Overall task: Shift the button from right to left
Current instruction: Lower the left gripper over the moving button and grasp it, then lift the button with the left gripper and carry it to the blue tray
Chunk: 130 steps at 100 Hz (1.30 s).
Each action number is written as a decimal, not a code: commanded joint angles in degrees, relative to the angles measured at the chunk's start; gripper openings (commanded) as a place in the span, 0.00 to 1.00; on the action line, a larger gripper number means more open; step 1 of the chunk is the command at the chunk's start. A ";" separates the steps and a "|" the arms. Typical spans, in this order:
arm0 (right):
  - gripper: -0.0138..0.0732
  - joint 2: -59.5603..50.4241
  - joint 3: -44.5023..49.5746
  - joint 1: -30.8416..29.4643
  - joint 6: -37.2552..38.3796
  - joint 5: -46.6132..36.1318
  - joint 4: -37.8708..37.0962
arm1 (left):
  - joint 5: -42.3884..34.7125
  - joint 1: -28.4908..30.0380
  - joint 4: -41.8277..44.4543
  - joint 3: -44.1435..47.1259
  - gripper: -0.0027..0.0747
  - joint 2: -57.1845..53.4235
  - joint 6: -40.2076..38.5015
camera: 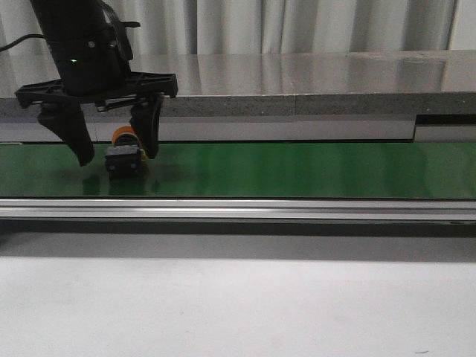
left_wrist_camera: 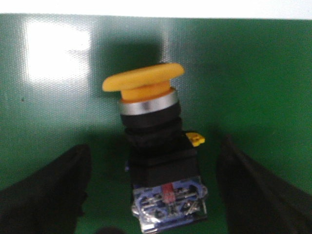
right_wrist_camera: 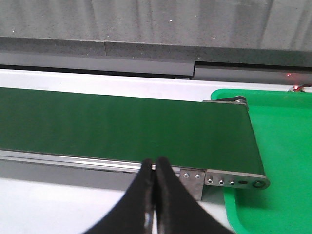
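The button [camera: 123, 158], with a yellow-orange cap and a black boxy body, lies on the green conveyor belt [camera: 297, 171] at its left end. My left gripper [camera: 119, 156] is open and straddles it, one finger on each side, fingertips down near the belt. In the left wrist view the button [left_wrist_camera: 151, 122] sits between the two fingers [left_wrist_camera: 48, 195] with green gaps on both sides, its cap pointing away from the wrist. My right gripper [right_wrist_camera: 154, 168] is shut and empty, over the belt's near rail near the right end; it does not show in the front view.
A metal rail [camera: 238, 210] runs along the belt's front edge, with white table in front. A grey stone ledge [camera: 297, 104] stands behind the belt. A bright green tray [right_wrist_camera: 282, 146] lies past the belt's right end.
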 commanded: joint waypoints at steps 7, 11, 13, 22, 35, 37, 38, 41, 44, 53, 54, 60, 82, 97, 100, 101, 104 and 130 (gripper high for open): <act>0.08 0.49 -1.44 0.11 -0.33 -4.31 0.29 | -0.95 0.16 -0.12 -1.73 0.37 -2.89 -0.75; 0.08 0.49 -1.44 0.11 -0.33 -4.31 0.29 | -0.83 0.35 -0.12 -1.73 0.28 -2.89 -0.75; 0.08 0.49 -1.44 0.11 -0.33 -4.31 0.29 | -0.70 0.45 -0.22 -1.73 0.23 -2.89 -0.75; 0.08 0.49 -1.44 0.11 -0.33 -4.31 0.29 | 0.21 0.94 -0.47 -1.73 0.12 -2.89 -0.75; 0.08 0.49 -1.44 0.11 -0.33 -4.31 0.29 | 1.87 2.10 -0.45 -1.73 0.09 -3.11 -0.75; 0.08 0.49 -1.44 0.11 -0.33 -4.31 0.29 | 1.98 2.24 -0.45 -1.73 0.09 -3.38 -0.75; 0.08 0.49 -1.44 0.11 -0.33 -4.31 0.29 | 1.98 2.24 -0.45 -1.73 0.09 -3.40 -0.64; 0.08 0.49 -1.44 0.11 -0.33 -4.31 0.29 | 2.08 2.49 -0.45 -1.73 0.09 -3.89 -0.52; 0.08 0.49 -1.44 0.11 -0.33 -4.31 0.29 | 2.08 2.64 -0.59 -1.73 0.09 -4.38 -0.10; 0.08 0.49 -1.44 0.11 -0.33 -4.31 0.29 | 2.32 4.16 -0.92 -1.73 0.09 -6.24 1.93; 0.08 0.49 -1.44 0.11 -0.33 -4.31 0.29 | 2.42 4.32 -0.92 -1.73 0.09 -6.43 2.26; 0.08 0.49 -1.44 0.11 -0.33 -4.31 0.29 | 2.46 5.85 -0.92 -1.73 0.09 -7.75 3.45; 0.08 0.49 -1.44 0.11 -0.33 -4.31 0.29 | 5.70 15.15 -0.92 -1.73 0.09 -12.23 11.33; 0.08 0.49 -1.44 0.11 -0.33 -4.31 0.29 | 7.44 22.86 -1.22 -1.73 0.09 -12.81 18.15; 0.08 0.49 -1.44 0.11 -0.33 -4.31 0.29 | 7.74 24.25 -1.22 -1.73 0.09 -12.81 19.06; 0.08 0.49 -1.44 0.11 -0.33 -4.31 0.29 | 7.84 24.58 -1.22 -1.73 0.09 -12.81 19.54; 0.08 0.49 -1.44 0.11 -0.33 -4.31 0.29 | 8.18 26.28 -1.22 -1.73 0.09 -12.81 20.62; 0.08 0.49 -1.44 0.11 -0.33 -4.31 0.29 | 9.50 35.57 -1.44 -1.63 0.09 -11.36 33.10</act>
